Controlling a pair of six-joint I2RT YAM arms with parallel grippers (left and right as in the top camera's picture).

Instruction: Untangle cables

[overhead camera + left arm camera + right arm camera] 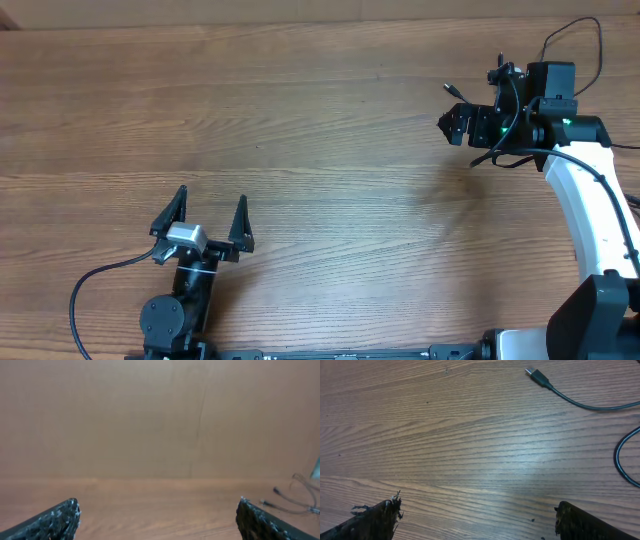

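Tabletop first: one big brown wood-grain table (300, 110) fills pretty much the whole overhead shot.

Next biggest is the white-and-black right robot arm (590, 210), coming in from the near right corner and reaching to the far right. The smaller all-black left robot arm (185, 300) sits at the near left edge, with its own thicker black lead (100, 275) curling off to the left.

The right gripper (452, 124) is at the far right, pointing left across the table. In its wrist cam the right gripper (477, 504) has both jaws spread wide with only bare wood between them, so it's released and grasping nothing. Same deal for the left gripper (212, 195): jaws splayed in a V from above, and in its own cam the left gripper (158, 501) has just table in the gap.

The thin black cables (580, 404) lie on the wood at the far right, just beside the right gripper and not touching its fingers. One strand runs off to the right, and a second one (618, 457) curves in at the right edge. The left wrist cam catches them blurry, way off on its right side (285, 508), well apart from that gripper.

Smallest bit: a small black plug with a silver tip (538, 376) on the end of the first strand, lying flat.
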